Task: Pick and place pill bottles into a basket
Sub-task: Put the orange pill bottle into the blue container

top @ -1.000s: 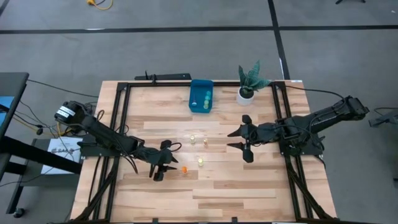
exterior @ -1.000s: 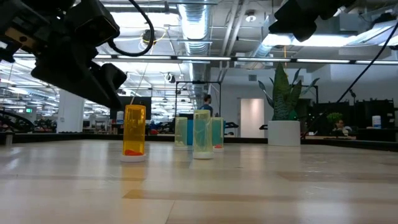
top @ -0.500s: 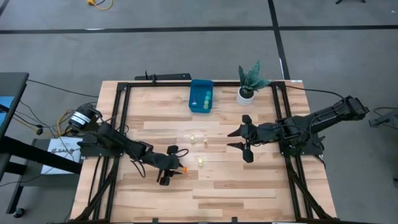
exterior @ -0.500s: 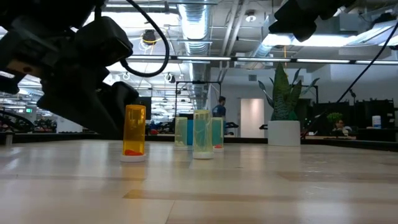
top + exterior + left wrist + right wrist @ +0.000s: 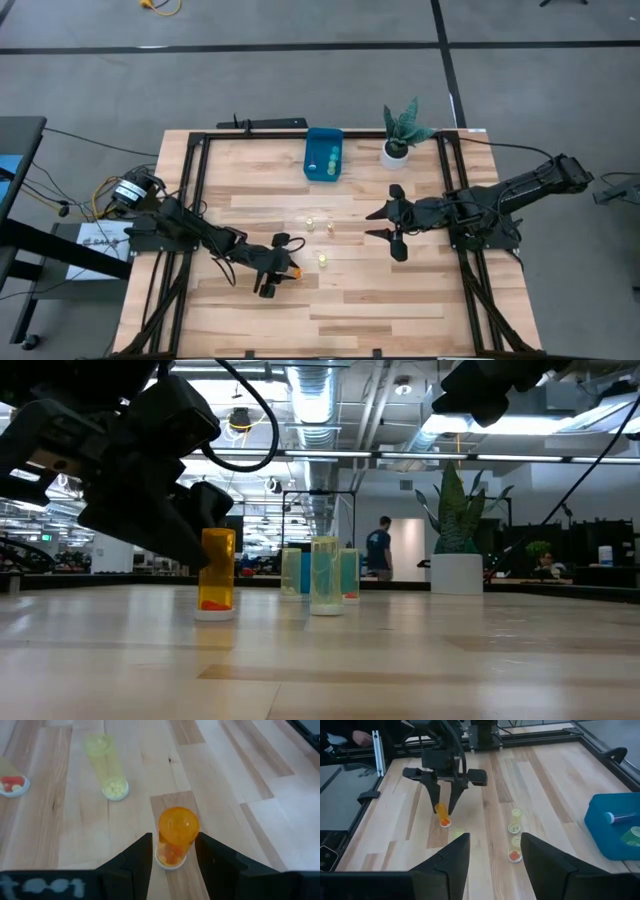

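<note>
An orange pill bottle (image 5: pixel 176 836) stands upright on its white cap on the table, near the front left (image 5: pixel 296 271). My left gripper (image 5: pixel 287 268) is open and low at the table. Its fingers (image 5: pixel 136 862) stand on either side of the bottle with a narrow gap on each side. A pale yellow bottle (image 5: pixel 323 260) and two more bottles (image 5: pixel 310 222) (image 5: pixel 330 229) stand near the table's middle. The blue basket (image 5: pixel 323 153) at the far edge holds several bottles. My right gripper (image 5: pixel 386 226) is open and empty, right of the middle.
A potted plant in a white pot (image 5: pixel 397 148) stands right of the basket. A black metal frame (image 5: pixel 195 200) runs along the table's edges. Bare wood lies along the near edge (image 5: pixel 380 310). A person (image 5: pixel 379 550) walks in the room far behind.
My left gripper has gone toward the table's right edge and down to the orange bottle, so that its open fingers now stand on either side of it. The bottle has stayed upright in place.
</note>
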Robot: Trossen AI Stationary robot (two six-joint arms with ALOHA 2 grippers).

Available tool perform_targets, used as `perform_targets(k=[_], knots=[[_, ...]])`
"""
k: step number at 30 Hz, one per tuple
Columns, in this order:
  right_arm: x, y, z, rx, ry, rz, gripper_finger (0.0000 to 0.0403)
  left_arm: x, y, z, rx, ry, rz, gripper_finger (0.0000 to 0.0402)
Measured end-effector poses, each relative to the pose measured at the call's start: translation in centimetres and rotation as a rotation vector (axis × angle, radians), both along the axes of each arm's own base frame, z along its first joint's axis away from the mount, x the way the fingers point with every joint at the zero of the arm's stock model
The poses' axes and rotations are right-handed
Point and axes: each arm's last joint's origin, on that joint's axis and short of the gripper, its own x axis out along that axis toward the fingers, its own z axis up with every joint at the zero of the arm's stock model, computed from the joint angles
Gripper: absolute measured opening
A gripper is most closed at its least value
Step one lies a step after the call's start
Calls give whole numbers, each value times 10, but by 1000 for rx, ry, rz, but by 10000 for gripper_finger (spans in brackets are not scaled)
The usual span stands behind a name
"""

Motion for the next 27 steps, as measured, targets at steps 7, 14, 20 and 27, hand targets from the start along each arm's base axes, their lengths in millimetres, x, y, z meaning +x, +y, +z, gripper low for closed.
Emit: perform_targets(k=[7, 14, 20, 27], knots=[[0, 0, 0, 0, 0, 0, 169, 1, 0, 2, 4, -23, -7, 137], [0, 0, 0, 0, 0, 1, 169, 3, 4, 2, 5, -22, 9, 137], [0, 0, 0, 0, 1, 1, 169, 4, 7, 2, 3, -21, 21, 132], [0, 0, 0, -5, 0, 3, 169, 4, 7, 3, -5, -31, 23, 95]])
